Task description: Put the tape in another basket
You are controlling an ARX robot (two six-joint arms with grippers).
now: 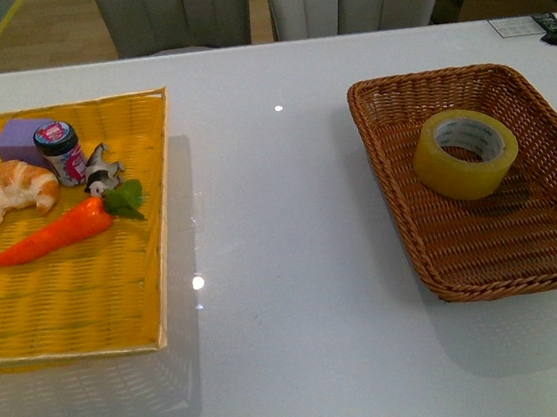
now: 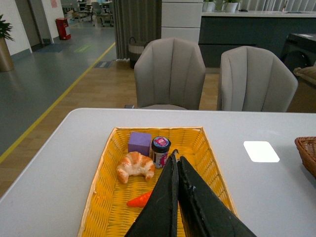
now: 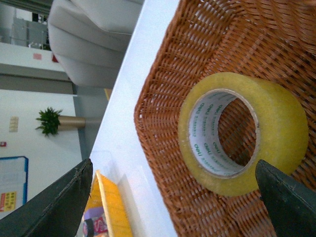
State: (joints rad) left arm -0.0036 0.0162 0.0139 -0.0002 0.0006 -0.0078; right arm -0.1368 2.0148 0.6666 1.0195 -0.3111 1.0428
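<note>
Inside the basket [image 1: 385,156]: the tape [image 1: 453,176] lies on the woven floor with its hole upward, in the far half and clear of the walls.
Right gripper [image 3: 174,165]: spread wide over the basket, with one of its fingers [image 3: 59,202] on either side of the roll and neither touching it. The stance suits either letting go or closing in; which one cannot be told.
Left gripper [image 2: 176,157]: pressed closed on nothing, well apart from the basket, above the yellow tray [image 1: 68,303]. It seems parked out of the way.
Task reading: the roll sits in the deep brown basket, apart from the tray's croissant [image 1: 15,188] and carrot [image 1: 55,234], so it is probably delivered.
Surface: a glossy white table [image 1: 288,288] carries the basket and the tray.
Room: grey chairs [image 2: 170,74] stand beyond the basket's far side, with an open hall floor behind them.
</note>
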